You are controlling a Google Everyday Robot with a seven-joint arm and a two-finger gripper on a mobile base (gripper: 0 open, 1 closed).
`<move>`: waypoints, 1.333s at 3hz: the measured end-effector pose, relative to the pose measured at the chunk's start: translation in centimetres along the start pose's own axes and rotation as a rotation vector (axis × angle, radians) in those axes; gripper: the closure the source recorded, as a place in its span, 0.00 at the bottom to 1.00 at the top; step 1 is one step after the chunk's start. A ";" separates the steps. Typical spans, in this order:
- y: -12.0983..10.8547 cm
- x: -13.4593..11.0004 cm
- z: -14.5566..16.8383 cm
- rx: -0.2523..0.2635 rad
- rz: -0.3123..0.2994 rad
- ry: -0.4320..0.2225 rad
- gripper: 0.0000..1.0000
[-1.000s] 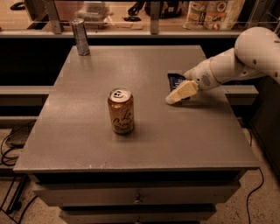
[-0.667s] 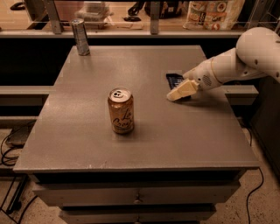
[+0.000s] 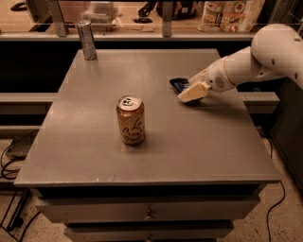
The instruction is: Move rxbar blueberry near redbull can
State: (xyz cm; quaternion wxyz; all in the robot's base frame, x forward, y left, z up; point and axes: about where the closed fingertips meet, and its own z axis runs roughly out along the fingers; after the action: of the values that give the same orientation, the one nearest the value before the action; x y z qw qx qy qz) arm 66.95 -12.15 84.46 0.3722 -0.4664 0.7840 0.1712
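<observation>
the gripper [image 3: 189, 92] and the rxbar blueberry [image 3: 178, 84] are both sitting a little more to the left than a second ago, and a bit further back on the table [image 3: 203, 142]. the gripper is resting low, right at the bar, and it is covering the bar's right end. i cannot tell if it is gripping the bar or just lying on it. the white arm [image 3: 255, 61] is reaching in from the right side.

the dark blue bar is lying flat on the right part of the grey table top. the redbull can [image 3: 86, 40] is standing upright at the far left corner, well apart from the bar. a gold can [image 3: 130, 119] is standing upright near the middle of the table, closer to the front edge. it is sitting to the front side of the line from the bar to the redbull can, not on it.

the gold can is showing curly brown writing, but i cannot read it well. the writing on the bar is too small to read.

drawers [image 3: 149, 215] are sitting under the table top. black cables [image 3: 9, 160] are lying on the floor at the left. a shelf with bags and boxes [image 3: 227, 14] is running along behind the table.
</observation>
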 end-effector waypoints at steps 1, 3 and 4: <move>0.0 -1.5 -0.2 -0.002 -0.026 -0.008 1.00; -1.4 -12.3 -2.4 -0.034 -0.189 -0.137 1.00; -1.7 -13.2 -3.2 -0.019 -0.198 -0.153 1.00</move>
State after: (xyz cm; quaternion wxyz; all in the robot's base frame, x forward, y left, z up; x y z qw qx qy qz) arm 70.88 -7.05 96.53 0.4418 -0.5305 0.7017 0.1762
